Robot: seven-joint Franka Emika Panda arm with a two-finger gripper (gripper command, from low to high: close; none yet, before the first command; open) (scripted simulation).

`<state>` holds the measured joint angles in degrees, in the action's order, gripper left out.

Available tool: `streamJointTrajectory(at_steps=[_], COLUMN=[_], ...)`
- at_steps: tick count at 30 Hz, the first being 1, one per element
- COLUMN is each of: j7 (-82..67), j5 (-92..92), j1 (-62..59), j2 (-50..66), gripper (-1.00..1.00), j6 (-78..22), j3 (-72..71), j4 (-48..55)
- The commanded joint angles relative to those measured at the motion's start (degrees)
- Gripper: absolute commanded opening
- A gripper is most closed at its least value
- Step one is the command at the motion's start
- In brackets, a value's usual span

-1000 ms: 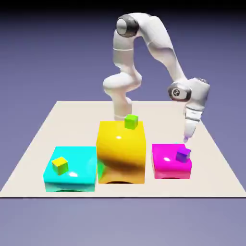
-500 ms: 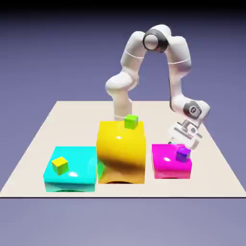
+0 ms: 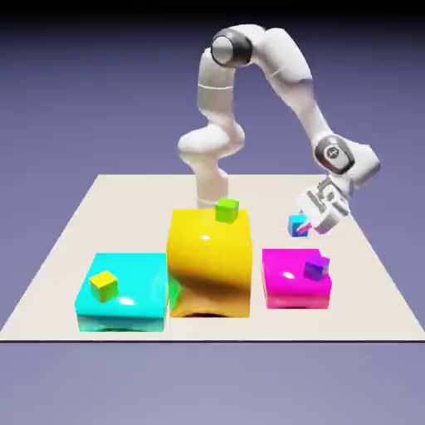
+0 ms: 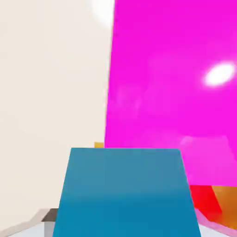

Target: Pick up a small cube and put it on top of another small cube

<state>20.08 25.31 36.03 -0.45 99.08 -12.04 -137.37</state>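
The gripper (image 3: 309, 222) is clamped on the cyan cube (image 3: 297, 226), which hangs in the air above and just beyond the far edge of the magenta block (image 3: 296, 279), clear of the table (image 3: 75, 249). In the hand view the cyan cube (image 4: 124, 194) fills the lower middle between the jaws and hides the tips, with the magenta block's (image 4: 176, 83) glossy face behind it. The hand is tilted, reaching toward the exterior view's left, and the cube is not yet high enough to pass over all the blocks without knocking them. Likely resting places are the purple cube (image 3: 315, 267) on the magenta block, nearest at hand, the green cube (image 3: 227, 210) on the yellow block (image 3: 209, 261), or the yellow cube (image 3: 103, 285) on the cyan block (image 3: 121, 292) at the left. Being a cube, it has no long axis; it seems slightly tipped with the hand, though it is too small in the exterior view to be sure, and it would need levelling before it is set flat on another cube.
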Motion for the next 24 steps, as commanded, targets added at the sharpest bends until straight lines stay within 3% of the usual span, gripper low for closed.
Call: streamJointTrajectory(at_steps=[1, 10, 17, 18, 24], j7=[-0.8, -7.4, -6.1, -6.1, -7.2], j5=[-1.0, -6.3, -2.6, -2.6, -4.3], j1=[-0.9, -18.8, -19.8, -19.8, -18.7], j2=[-1.7, -15.7, -16.9, -16.9, -15.6], gripper=[-1.0, -1.0, -1.0, 1.0, 1.0], j6=[-1.9, -17.5, -8.3, -8.3, -17.4], j3=[0.2, 3.9, 6.3, 6.3, 4.5], j4=[0.5, 4.6, -5.3, -5.3, 4.7])
